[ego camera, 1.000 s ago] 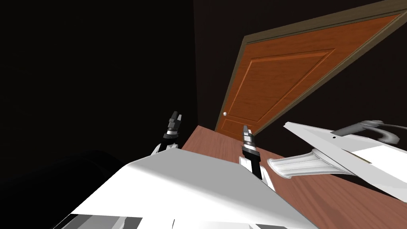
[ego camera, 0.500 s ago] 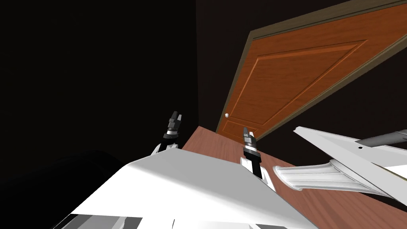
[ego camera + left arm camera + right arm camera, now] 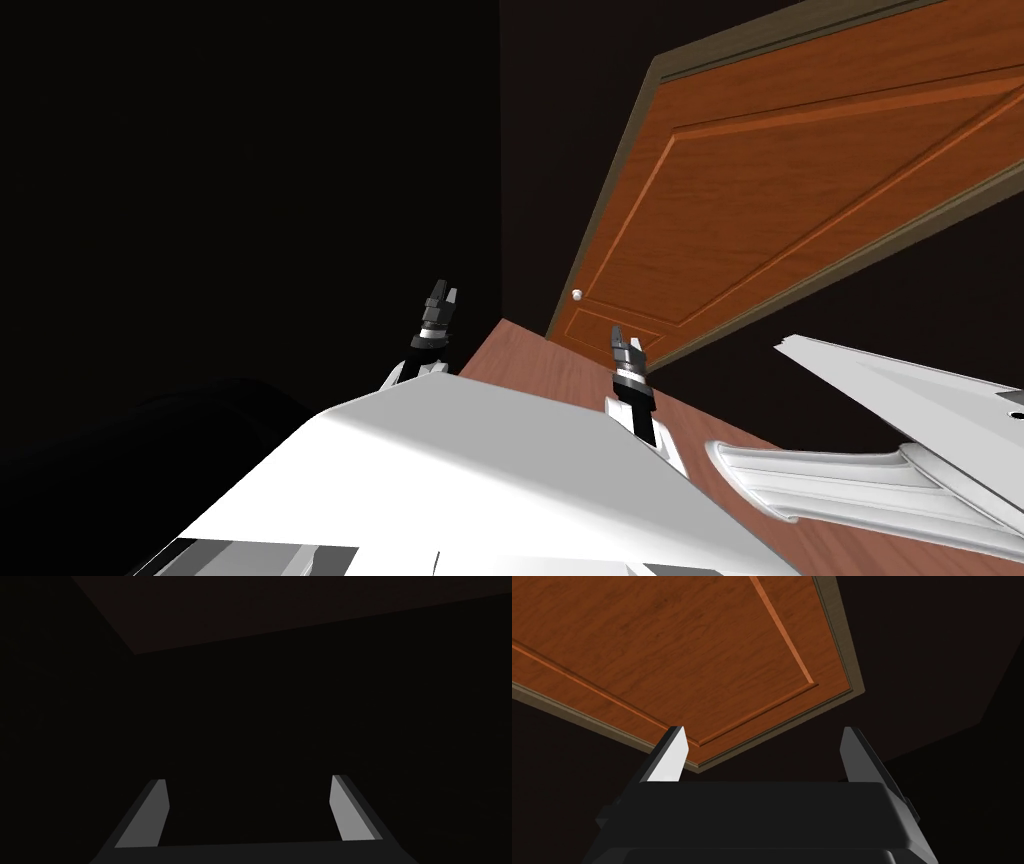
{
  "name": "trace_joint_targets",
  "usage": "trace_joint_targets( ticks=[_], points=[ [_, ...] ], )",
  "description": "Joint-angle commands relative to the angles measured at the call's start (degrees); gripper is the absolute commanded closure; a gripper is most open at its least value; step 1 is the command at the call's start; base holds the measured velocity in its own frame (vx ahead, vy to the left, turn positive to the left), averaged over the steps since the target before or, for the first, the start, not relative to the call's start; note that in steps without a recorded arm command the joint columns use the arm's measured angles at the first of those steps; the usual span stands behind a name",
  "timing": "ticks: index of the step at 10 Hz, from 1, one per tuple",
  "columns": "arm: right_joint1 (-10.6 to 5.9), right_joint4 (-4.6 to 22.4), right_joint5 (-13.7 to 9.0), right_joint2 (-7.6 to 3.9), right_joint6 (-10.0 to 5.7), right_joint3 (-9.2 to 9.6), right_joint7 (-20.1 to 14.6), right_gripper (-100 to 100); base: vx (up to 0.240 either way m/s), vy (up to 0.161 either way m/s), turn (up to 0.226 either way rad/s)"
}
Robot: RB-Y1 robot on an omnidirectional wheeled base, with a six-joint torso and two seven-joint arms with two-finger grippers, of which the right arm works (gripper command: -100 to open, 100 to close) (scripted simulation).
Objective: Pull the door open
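Both sets of fingers stand apart, empty: left gripper (image 3: pixel 441 296) before a dark wall, right gripper (image 3: pixel 622 341) before the door. Beyond stands the door (image 3: pixel 800 170), its knob (image 3: pixel 577 295) at its left edge, apart from both.

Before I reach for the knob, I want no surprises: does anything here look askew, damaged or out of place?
Nothing stands out. The door looks shut and unmarked, its knob in place; the shared slant is the camera's.

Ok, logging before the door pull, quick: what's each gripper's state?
Left gripper: open, empty.
Right gripper: open, empty, not yet at the door knob.
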Motion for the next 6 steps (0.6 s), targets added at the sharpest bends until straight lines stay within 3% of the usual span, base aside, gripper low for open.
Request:
trace_joint_targets(
  ticks=[1,6],
  points=[
    [-0.8,2.49,0.18,-0.09,-0.63,-1.14,2.4,-100,0.084,-0.024,0.082],
    [-3.32,9.86,0.83,0.23,-2.13,-4.42,9.46,-100,0.098,-0.03,0.087]
  ],
)
